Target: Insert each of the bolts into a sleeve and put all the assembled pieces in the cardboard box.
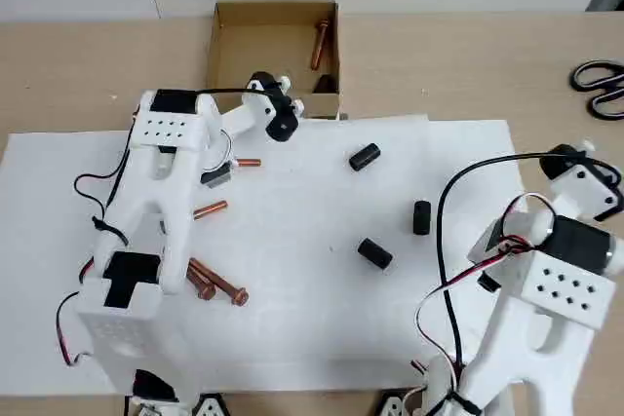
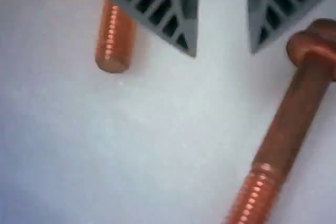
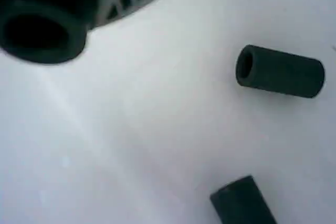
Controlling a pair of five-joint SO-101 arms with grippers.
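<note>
Bolt 1 [image 1: 320, 44] lies inside the cardboard box [image 1: 222, 56], against its side wall. Bolt 2 [image 1: 247, 162] lies on the white sheet [image 1: 292, 338] just in front of the box. Bolt 3 [image 1: 210, 209] lies farther from the box. Bolts 4 and 5 [image 1: 216, 285] lie side by side, farthest from the box.

Sleeve A [image 1: 364, 156] lies on the sheet near the box's front corner. Sleeve B [image 1: 421, 217] and sleeve C [image 1: 374, 253] lie well apart from the box, near each other but not touching.

The left hand [image 2: 221, 45] hangs low over the sheet in front of the box, spread and holding nothing. One fingertip [image 2: 173, 19] covers part of one bolt, and a second bolt's head lies beside the other fingertip.

The right hand [image 1: 489, 275] is far from the box, beyond sleeve B, and pinches the held sleeve [image 3: 42, 32] above the sheet.

The sheet covers part of the table [image 1: 439, 65]. Scissors [image 1: 600, 85] lie at the table edge, level with the box.
</note>
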